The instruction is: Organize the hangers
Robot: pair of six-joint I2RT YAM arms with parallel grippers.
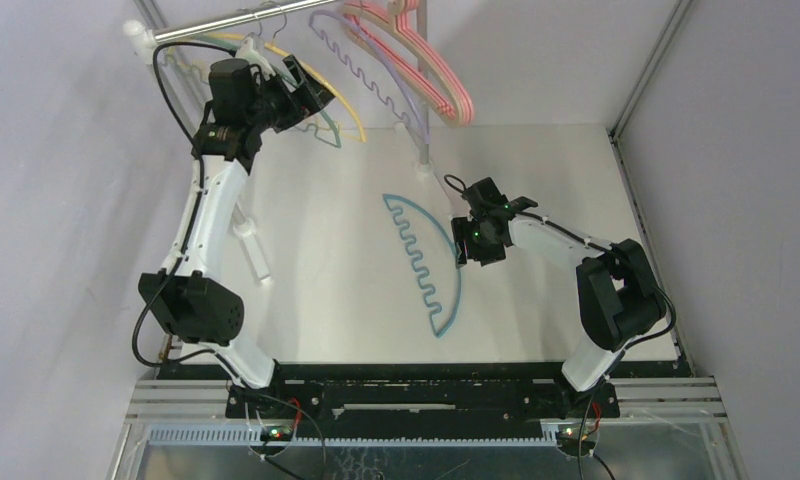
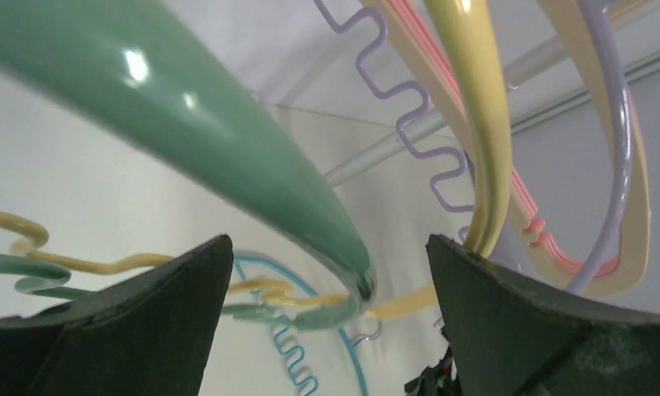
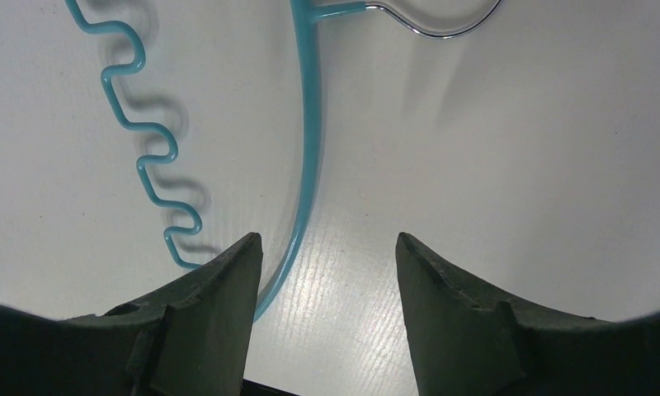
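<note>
Pink and tan hangers (image 1: 431,75), a lavender wavy hanger (image 1: 371,85), a yellow hanger (image 1: 348,112) and a green hanger (image 1: 328,135) hang from the silver rail (image 1: 206,27) at the back. My left gripper (image 1: 301,88) is raised beside the rail and open. In the left wrist view (image 2: 327,241) the green hanger's arm (image 2: 228,140) passes between the jaws, ungripped, with the yellow hanger (image 2: 485,124) by the right finger. A teal wavy hanger (image 1: 428,262) lies flat on the table. My right gripper (image 1: 468,240) hovers open over its curved bar (image 3: 310,124), empty.
The rail's upright post (image 1: 422,120) stands at the back centre and a white support piece (image 1: 253,248) stands beside the left arm. Grey walls close in both sides. The teal hanger's metal hook (image 3: 442,25) points toward the right arm.
</note>
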